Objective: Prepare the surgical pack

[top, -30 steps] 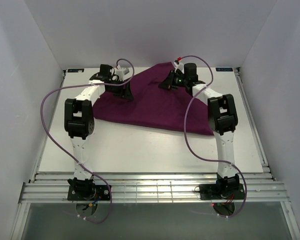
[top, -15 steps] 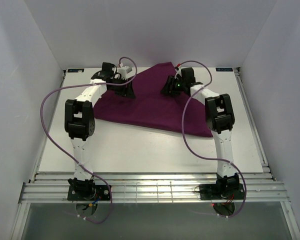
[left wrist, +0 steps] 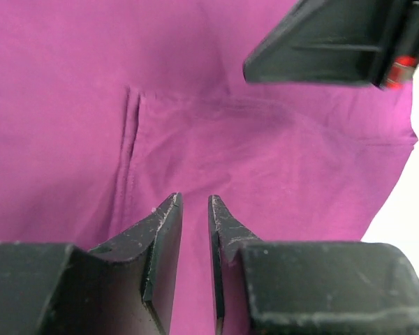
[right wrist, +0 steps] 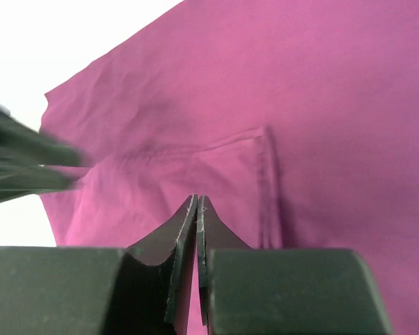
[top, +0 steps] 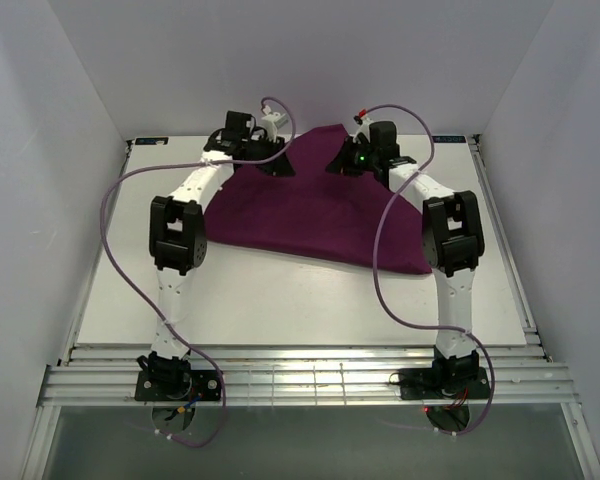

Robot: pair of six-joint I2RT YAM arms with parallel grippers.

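Standing over it, the large deep-purple cloth [top: 300, 215] is showing one plain, unpatterned colour. Close up it is reading as a brighter magenta, with a darker stitched hem line [left wrist: 129, 139] running through it. The left gripper [left wrist: 194, 202] and right gripper [right wrist: 197, 199] are both looking matt black, with pale scuffs whitening their inner edges. The arms are wearing white links [top: 202, 185] broken by black joint blocks [top: 176, 235], and lilac cables [top: 113, 250] are looping off them. A small green light [top: 361, 158] is glowing on the right wrist, and a red fitting [left wrist: 403, 70] is peeking from black housing. The flat table top [top: 280, 305] is looking white, the walls [top: 40, 150] pale grey-lavender, the front rails [top: 310, 375] silver.
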